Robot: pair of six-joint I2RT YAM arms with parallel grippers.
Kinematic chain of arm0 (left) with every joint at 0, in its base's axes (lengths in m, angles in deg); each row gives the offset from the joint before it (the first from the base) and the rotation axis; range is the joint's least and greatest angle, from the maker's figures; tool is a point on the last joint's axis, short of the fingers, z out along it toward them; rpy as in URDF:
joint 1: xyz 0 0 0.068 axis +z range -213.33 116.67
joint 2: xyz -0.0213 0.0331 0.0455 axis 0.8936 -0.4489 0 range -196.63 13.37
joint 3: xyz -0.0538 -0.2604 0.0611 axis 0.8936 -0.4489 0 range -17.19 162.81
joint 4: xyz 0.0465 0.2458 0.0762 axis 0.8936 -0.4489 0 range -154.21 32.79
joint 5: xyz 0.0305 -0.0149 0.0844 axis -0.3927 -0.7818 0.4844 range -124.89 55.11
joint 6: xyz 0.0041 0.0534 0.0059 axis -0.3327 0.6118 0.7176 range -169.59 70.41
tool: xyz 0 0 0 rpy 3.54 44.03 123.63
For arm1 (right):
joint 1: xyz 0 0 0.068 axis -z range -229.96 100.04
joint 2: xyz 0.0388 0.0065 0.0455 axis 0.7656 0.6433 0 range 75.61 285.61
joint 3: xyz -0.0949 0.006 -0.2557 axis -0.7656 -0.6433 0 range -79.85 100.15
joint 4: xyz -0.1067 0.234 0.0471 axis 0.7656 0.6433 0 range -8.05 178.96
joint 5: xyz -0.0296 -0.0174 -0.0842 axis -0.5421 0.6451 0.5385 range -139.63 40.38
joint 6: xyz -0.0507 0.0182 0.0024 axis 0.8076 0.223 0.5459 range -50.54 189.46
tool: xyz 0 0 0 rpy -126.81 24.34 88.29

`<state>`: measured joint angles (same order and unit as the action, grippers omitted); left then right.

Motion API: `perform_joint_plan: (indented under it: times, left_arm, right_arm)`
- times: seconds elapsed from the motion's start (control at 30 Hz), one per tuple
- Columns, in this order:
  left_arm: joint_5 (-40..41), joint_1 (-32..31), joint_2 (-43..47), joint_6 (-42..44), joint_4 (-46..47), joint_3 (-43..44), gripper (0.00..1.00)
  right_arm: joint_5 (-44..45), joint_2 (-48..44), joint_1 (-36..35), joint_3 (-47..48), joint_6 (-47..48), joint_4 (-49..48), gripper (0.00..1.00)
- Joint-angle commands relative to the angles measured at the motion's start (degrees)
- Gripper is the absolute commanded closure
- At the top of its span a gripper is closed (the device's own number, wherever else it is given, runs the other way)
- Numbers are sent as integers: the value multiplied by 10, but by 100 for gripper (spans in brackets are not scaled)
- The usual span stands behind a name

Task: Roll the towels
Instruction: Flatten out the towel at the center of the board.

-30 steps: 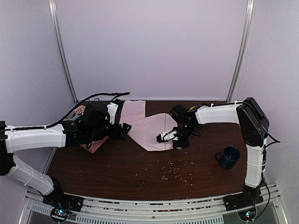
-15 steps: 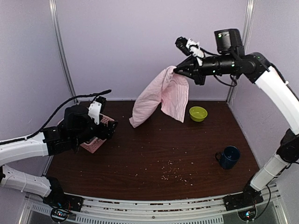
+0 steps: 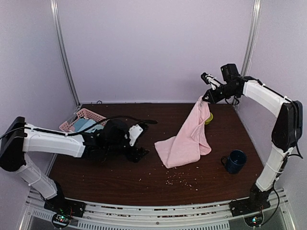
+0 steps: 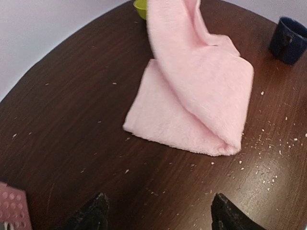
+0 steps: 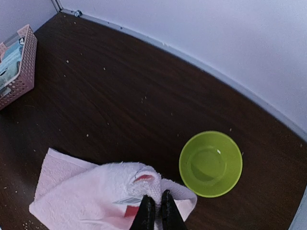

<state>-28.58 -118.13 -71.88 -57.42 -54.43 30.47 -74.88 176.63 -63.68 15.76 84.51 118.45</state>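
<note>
At the far left of the dark brown table [image 3: 120,177] sits a pink basket [image 3: 81,115] with holes in its sides. Some blue-grey cloth [image 3: 85,125] lies inside it.

Next comes the left tool [image 3: 140,153]. It hangs over the table, well clear of the wood. In the left wrist view its two black fingers [image 4: 93,213] stand wide apart and nothing is between them. It points at the pink towel but does not touch it.

The pink towel [image 3: 187,141] is in the middle of the table. Its bottom part lies folded on the wood, and its top corner is pulled up in the air. Little pale crumbs [image 3: 180,177] lie on the table in front of it.

The right tool [image 3: 205,98] is up high, near the back wall. Its fingers are pinched tight on the top corner of the pink towel, and the towel hangs down from it to the table.

A small green bowl [image 5: 210,164] stands on the table just behind the hanging towel. A dark blue mug [image 3: 235,161] stands to the right of the towel, near it but not touching.
</note>
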Motion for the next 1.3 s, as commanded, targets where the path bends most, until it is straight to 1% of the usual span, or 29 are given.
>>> perform_joint_plan:
  times: [0.0,0.1,0.2,0.27,0.37,0.43,0.47,0.5,0.57,0.6,0.67,0.73,0.77,0.87,1.03,1.1,1.2,1.27]
  left_arm:
    - [-62,-13,-109,63,61,69,23]
    - [-109,-14,-185,102,81,116,21]
    - [-148,-21,-247,140,69,169,21]
    - [-172,-22,-285,147,67,202,21]
    - [-232,-22,-341,153,38,264,22]
    - [-256,-22,-370,149,24,300,23]
    - [-262,-22,-379,146,24,304,24]
    - [-262,-22,-385,140,29,309,27]
    - [-263,-22,-391,129,44,308,40]
    - [-268,-22,-393,125,49,310,50]
    - [-269,-22,-392,116,43,317,73]
    - [-267,-21,-371,110,42,307,92]
    - [-262,-22,-352,107,49,295,99]
    - [-243,-21,-276,105,47,254,100]
    - [-203,-21,-110,99,-41,215,100]
    - [-188,-22,-40,87,-99,216,100]
    - [-189,-22,48,76,-214,249,100]
    - [-163,-22,97,66,-267,268,100]
  right_arm:
    - [-42,-52,9,-24,-25,-31,100]
    - [-42,-64,13,-42,-24,-35,100]
    - [-42,-71,16,-52,-21,-34,100]
    - [-44,-75,18,-59,-21,-35,100]
    - [-45,-79,21,-69,-26,-40,100]
    - [-48,-81,21,-71,-28,-42,100]
    - [-48,-82,21,-72,-30,-43,100]
    - [-48,-84,22,-72,-31,-45,100]
    - [-49,-87,22,-75,-33,-49,100]
    - [-49,-89,23,-77,-35,-51,100]
    - [-51,-93,24,-80,-36,-53,100]
    - [-61,-98,26,-80,-37,-52,100]
    - [-68,-103,28,-80,-38,-52,100]
    - [-88,-124,36,-80,-38,-52,100]
    - [-146,-184,46,-79,-40,-40,100]
    - [-175,-221,50,-84,-45,-41,100]
    - [-220,-281,54,-97,-49,-39,100]
    - [-238,-312,55,-111,-47,-32,100]
